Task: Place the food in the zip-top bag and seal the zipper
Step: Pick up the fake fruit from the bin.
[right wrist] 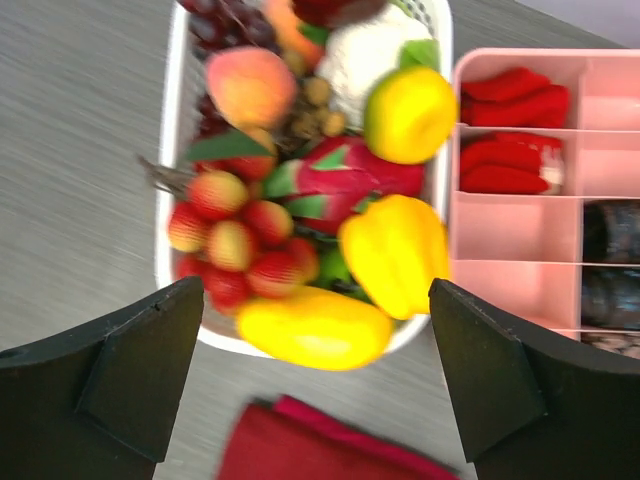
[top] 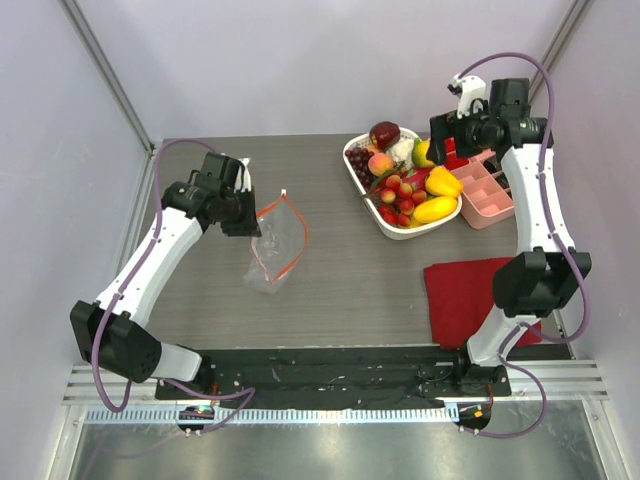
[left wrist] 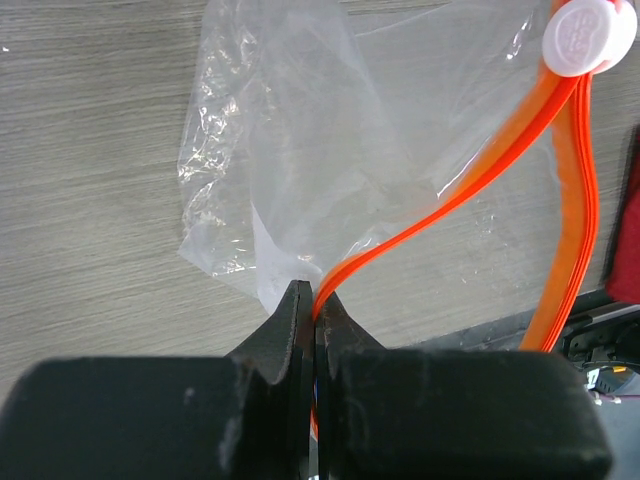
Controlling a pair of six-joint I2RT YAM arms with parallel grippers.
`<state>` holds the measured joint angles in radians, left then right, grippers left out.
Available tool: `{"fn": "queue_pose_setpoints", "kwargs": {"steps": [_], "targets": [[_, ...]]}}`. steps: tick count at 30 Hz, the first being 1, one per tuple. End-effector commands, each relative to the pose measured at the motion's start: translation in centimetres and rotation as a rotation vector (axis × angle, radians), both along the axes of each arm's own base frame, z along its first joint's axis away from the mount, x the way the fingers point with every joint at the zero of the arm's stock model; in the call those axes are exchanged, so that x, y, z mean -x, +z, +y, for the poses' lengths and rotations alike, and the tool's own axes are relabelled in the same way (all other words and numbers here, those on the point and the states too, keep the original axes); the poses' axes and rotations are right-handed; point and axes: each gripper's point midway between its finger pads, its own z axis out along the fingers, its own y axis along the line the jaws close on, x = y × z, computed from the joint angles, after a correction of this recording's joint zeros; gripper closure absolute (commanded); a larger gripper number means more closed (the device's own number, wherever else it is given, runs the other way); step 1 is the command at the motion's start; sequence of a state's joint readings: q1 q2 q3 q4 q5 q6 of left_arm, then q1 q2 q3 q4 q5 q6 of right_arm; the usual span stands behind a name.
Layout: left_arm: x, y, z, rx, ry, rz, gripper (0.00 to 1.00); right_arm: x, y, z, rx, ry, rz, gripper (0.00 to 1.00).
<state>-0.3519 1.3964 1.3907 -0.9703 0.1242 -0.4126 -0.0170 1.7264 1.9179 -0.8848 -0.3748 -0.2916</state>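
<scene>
The clear zip-top bag (top: 277,250) lies crumpled on the table at the left, its mouth lifted. My left gripper (top: 240,215) is shut on the orange-red zipper (left wrist: 470,180) of the bag (left wrist: 300,130), the strip pinched between the fingertips of the left gripper (left wrist: 316,300). The zipper's white tip (left wrist: 588,35) hangs free. The food sits in a white basket (top: 352,170): yellow mango (right wrist: 312,328), yellow pepper (right wrist: 395,250), peach (right wrist: 250,85), strawberries (right wrist: 235,245). My right gripper (top: 437,140) hovers above the basket's far right side. In its wrist view the right gripper (right wrist: 312,300) is wide open and holds nothing.
A pink compartment tray (top: 490,195) stands right of the basket, touching it. A red folded cloth (top: 460,295) lies near the right arm's base. In the right wrist view the tray (right wrist: 510,230) and the cloth (right wrist: 320,445) show beside and below the basket.
</scene>
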Motion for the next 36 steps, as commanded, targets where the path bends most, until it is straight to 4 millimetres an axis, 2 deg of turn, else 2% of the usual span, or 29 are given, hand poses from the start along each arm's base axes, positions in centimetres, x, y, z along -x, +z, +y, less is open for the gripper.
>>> {"fn": "queue_pose_setpoints", "kwargs": {"steps": [1, 2, 3, 5, 8, 10, 11, 12, 14, 19, 29, 36], "targets": [[-1.1, 2.1, -0.7, 0.031, -0.008, -0.079, 1.00, 1.4, -2.4, -2.0, 0.221, 0.170, 0.056, 0.01], [-1.0, 2.1, -0.7, 0.030, -0.009, -0.079, 1.00, 2.2, -1.9, -1.9, 0.242, 0.209, 0.037, 0.01], [-1.0, 2.1, -0.7, 0.033, -0.012, -0.078, 1.00, 2.9, -3.2, -1.9, 0.283, 0.281, 0.040, 0.01], [-0.9, 2.2, -1.0, 0.045, -0.021, -0.075, 1.00, 3.7, -3.4, -1.2, 0.304, 0.362, 0.000, 0.01], [-0.7, 2.2, -1.6, 0.060, -0.041, -0.065, 1.00, 5.4, -4.8, 0.0, 0.351, 0.507, -0.030, 0.02], [-0.7, 2.2, -1.7, 0.057, -0.047, -0.071, 1.00, 6.3, -5.8, 0.0, 0.414, 0.588, -0.052, 0.02], [-0.7, 2.2, -1.6, 0.055, -0.048, -0.072, 1.00, 6.8, -6.2, 1.7, 0.441, 0.659, -0.067, 0.02], [-0.6, 2.3, -1.7, 0.056, -0.051, -0.072, 1.00, 7.3, -7.1, 1.6, 0.485, 0.692, -0.057, 0.02], [-0.5, 2.2, -1.8, 0.059, -0.060, -0.068, 1.00, 7.3, -8.0, 1.9, 0.563, 0.778, -0.088, 0.02], [-0.5, 2.1, -2.0, 0.065, -0.068, -0.062, 1.00, 6.9, -11.4, 0.7, 0.705, 0.875, -0.044, 0.02], [-0.2, 1.7, -1.8, 0.048, -0.076, -0.070, 1.00, 5.1, -13.2, -0.2, 0.785, 0.866, -0.067, 0.02], [-0.1, 1.6, -1.8, 0.040, -0.078, -0.075, 1.00, 4.0, -14.8, -0.1, 0.793, 0.876, -0.054, 0.02]]}}
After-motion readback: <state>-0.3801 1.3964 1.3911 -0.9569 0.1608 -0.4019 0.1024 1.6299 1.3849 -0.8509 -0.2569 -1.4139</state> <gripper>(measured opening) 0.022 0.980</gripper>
